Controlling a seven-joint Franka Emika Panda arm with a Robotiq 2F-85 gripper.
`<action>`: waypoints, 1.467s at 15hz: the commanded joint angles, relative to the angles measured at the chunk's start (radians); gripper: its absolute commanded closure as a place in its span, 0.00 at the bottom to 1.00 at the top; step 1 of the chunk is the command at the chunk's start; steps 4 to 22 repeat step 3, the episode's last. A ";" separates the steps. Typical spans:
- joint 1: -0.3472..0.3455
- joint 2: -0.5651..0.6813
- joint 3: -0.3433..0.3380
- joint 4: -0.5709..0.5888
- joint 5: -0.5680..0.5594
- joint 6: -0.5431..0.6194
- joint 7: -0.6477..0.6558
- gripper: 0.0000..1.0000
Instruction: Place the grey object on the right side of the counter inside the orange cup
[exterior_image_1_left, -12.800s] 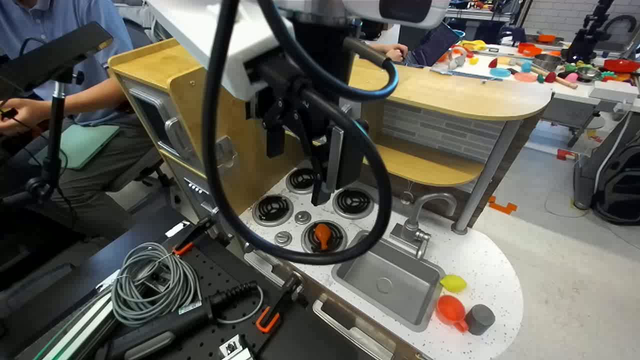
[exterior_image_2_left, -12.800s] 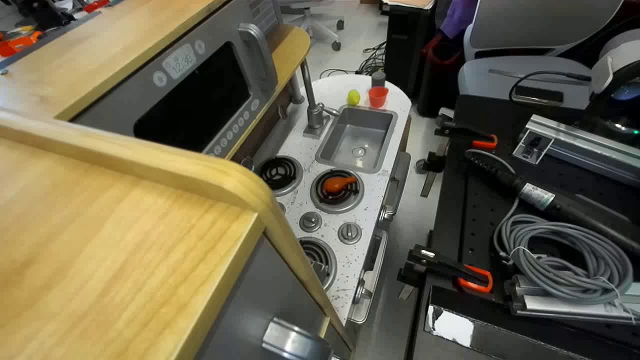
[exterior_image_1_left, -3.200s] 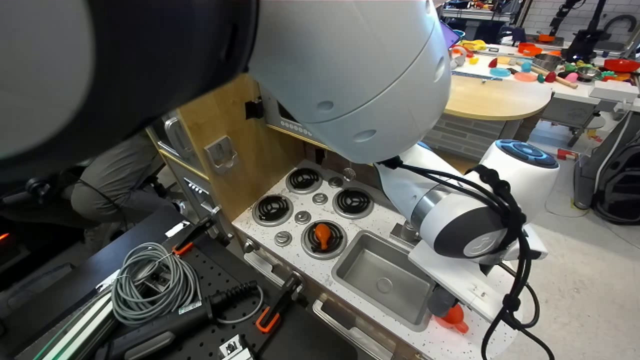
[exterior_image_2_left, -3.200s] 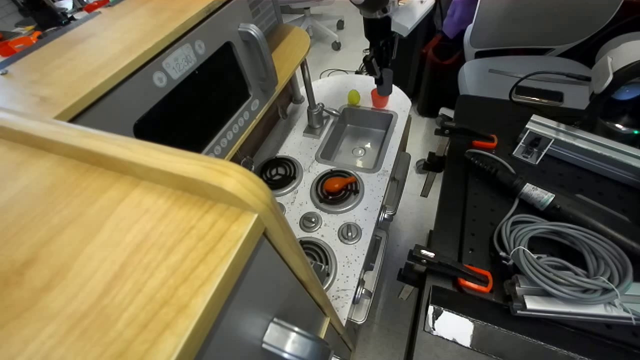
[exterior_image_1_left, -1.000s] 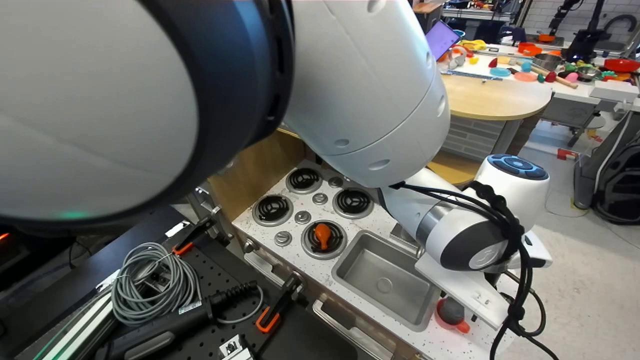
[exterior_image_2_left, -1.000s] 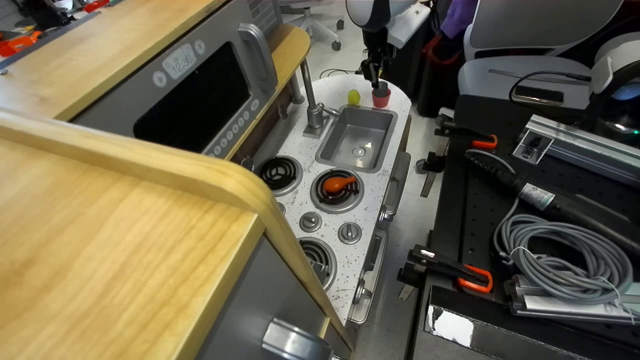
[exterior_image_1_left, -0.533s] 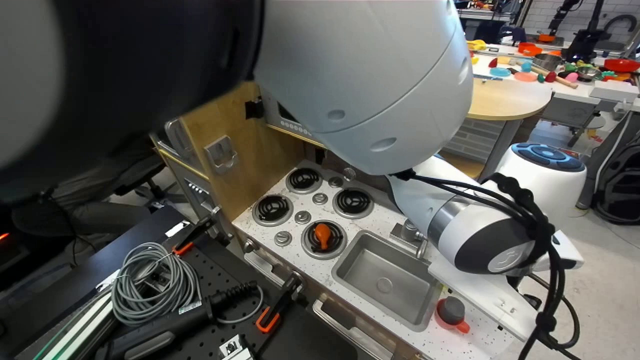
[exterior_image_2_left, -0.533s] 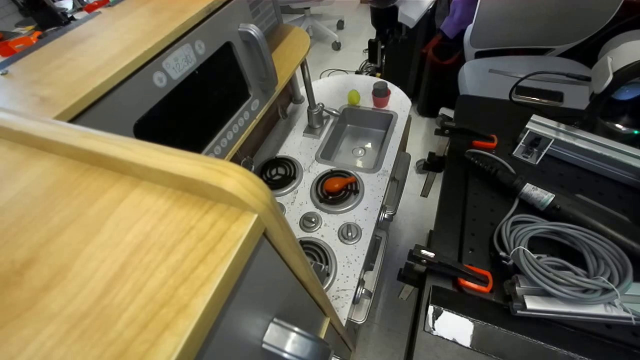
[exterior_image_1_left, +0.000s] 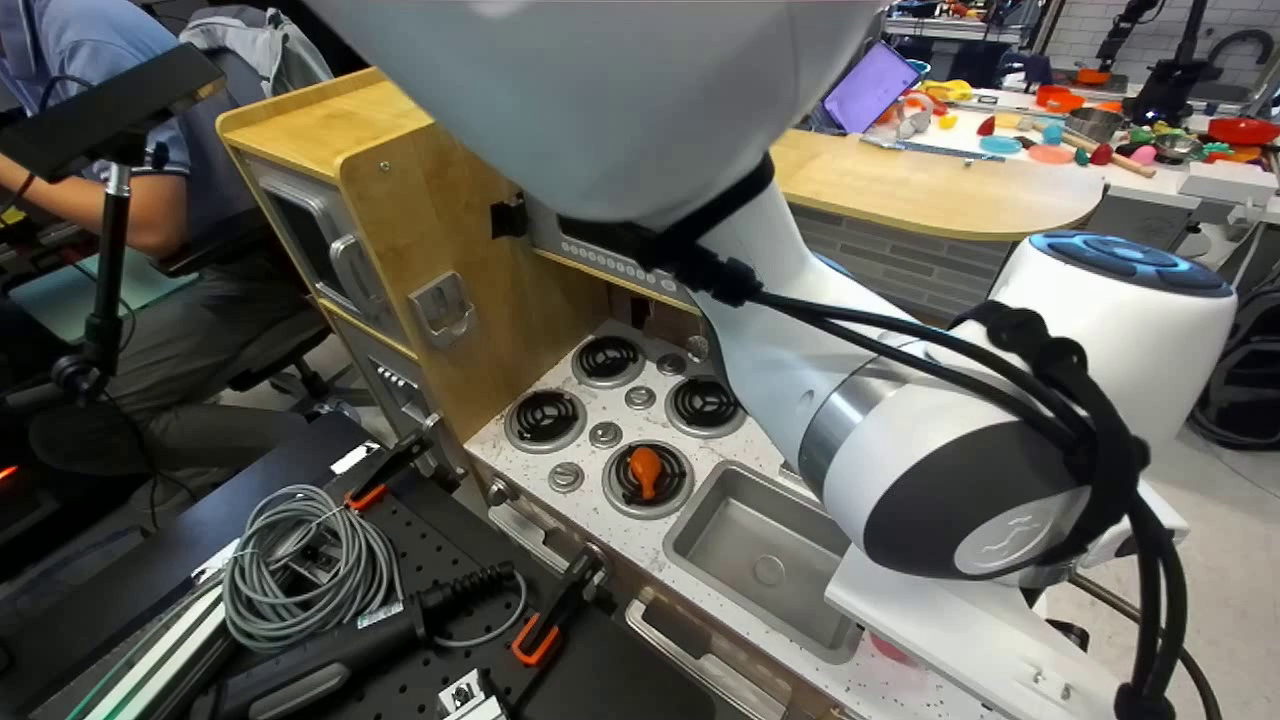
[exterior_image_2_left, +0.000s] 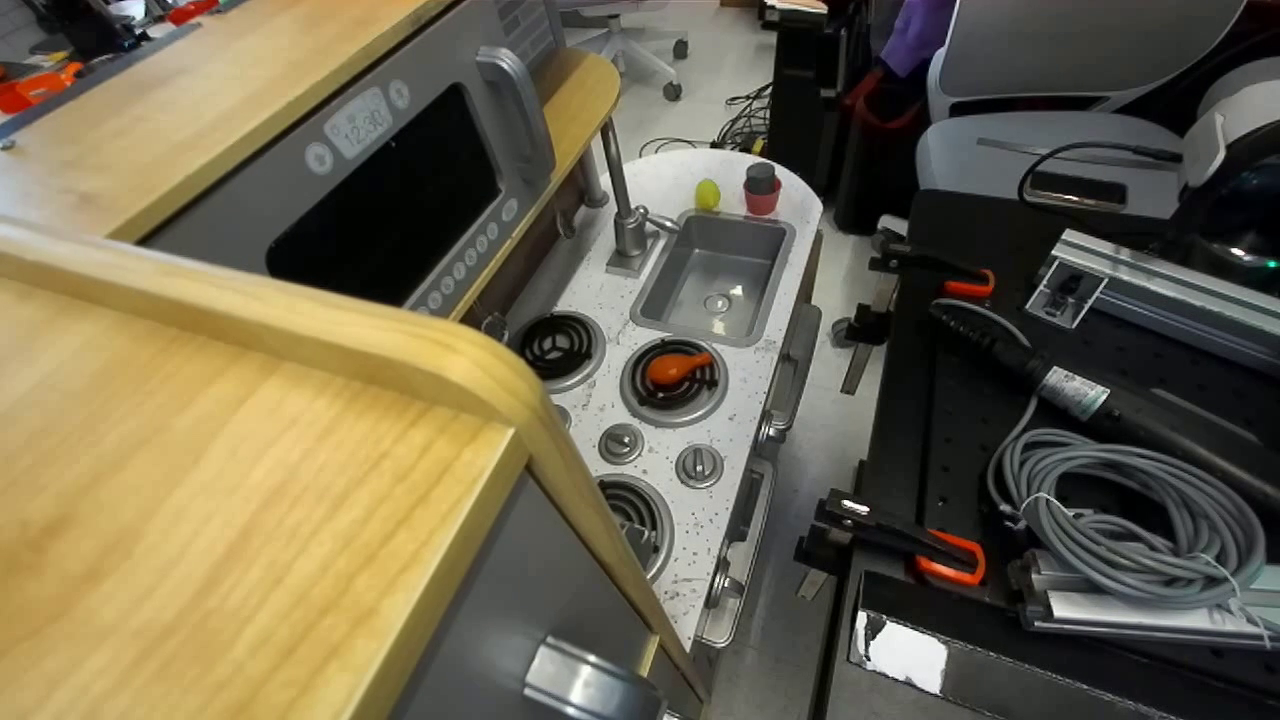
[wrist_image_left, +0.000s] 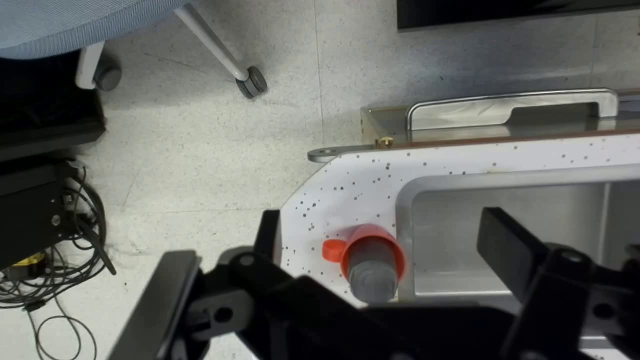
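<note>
So, gripper (wrist_image_left: 381, 232) clear; grey object (wrist_image_left: 372, 277) in cup (exterior_image_2_left: 762, 204) by sink edge (wrist_image_left: 405, 220).

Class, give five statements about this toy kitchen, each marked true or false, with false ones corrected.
1. The grey cylinder sits partly inside the orange-red cup. True.
2. The black gripper is clamped on the cylinder. False: the gripper is open and apart from it.
3. A yellow lemon-shaped object lies beside the cup. True.
4. The cup is tipped on its side. False: it stands upright on the white speckled counter.
5. An orange pear-shaped object lies on a black coil burner. True.
</note>
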 joint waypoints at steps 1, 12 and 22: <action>-0.003 -0.026 0.001 -0.026 -0.006 -0.003 -0.007 0.00; -0.001 -0.048 0.000 -0.052 -0.005 -0.003 -0.017 0.00; -0.001 -0.048 0.000 -0.052 -0.005 -0.003 -0.017 0.00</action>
